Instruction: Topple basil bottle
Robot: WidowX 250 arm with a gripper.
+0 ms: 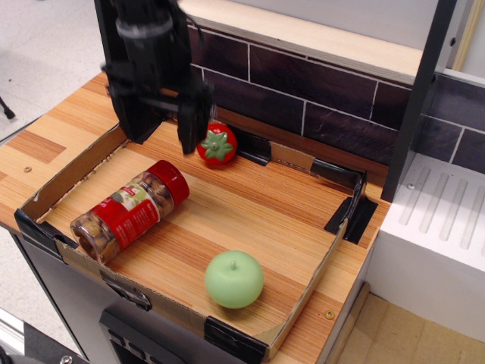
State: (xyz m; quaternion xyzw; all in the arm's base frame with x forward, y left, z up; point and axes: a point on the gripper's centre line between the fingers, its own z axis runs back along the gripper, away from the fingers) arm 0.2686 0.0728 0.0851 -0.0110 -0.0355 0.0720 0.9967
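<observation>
Overhead view, one camera only.
Label: basil bottle (129, 211) wears a red wrap with green-white marks; no writing is legible.
Bottle position: on its side on the wooden surface (250, 205), red cap toward the back wall, base near the front-left corner of the cardboard tray (314, 277).
Pincer: pincer (161, 129) hangs above the tray's back-left part, blurred, fingers spread apart, holding nothing, clear of the bottle.
Nearby: red toy tomato (217, 143) just right of the pincer; green apple (234, 279) near the front edge, well apart from the bottle.
</observation>
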